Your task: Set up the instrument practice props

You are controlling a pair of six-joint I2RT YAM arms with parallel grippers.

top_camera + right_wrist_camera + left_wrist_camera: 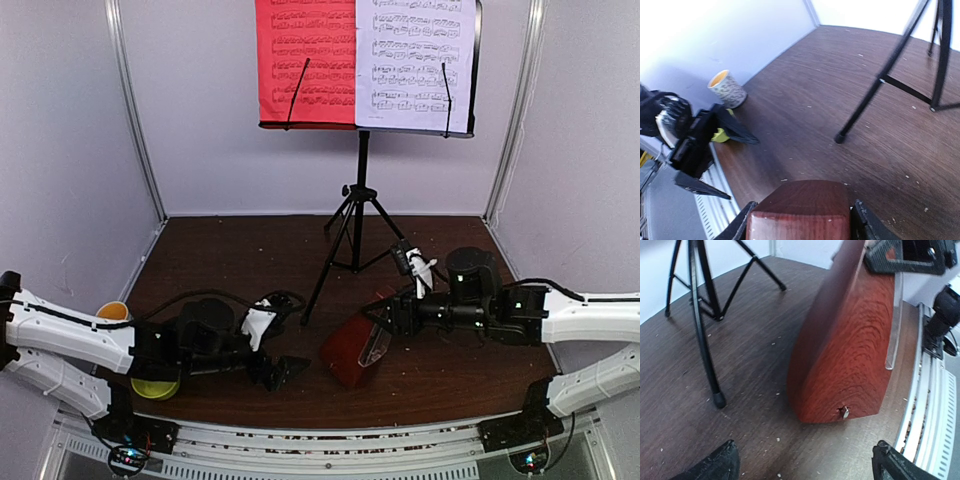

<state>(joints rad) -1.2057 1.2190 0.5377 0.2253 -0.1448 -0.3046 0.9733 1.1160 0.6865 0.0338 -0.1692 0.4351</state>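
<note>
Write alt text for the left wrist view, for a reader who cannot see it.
A reddish-wood metronome fills the centre, tilted, its upper end clamped by the right gripper. The left gripper stands open before it, empty; the black tripod legs of the music stand rest at left on the dark table.

Two sheets [305, 50] — one stand [362, 165], one metronome [343, 352]

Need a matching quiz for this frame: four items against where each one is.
Items:
1 metronome
2 red sheet
3 white sheet
4 mug

Places:
A right half of the stand
B on the table, far left
C tilted, gripped by the right end effector
D left half of the stand

Pairs: 1-C, 2-D, 3-A, 4-B
</note>
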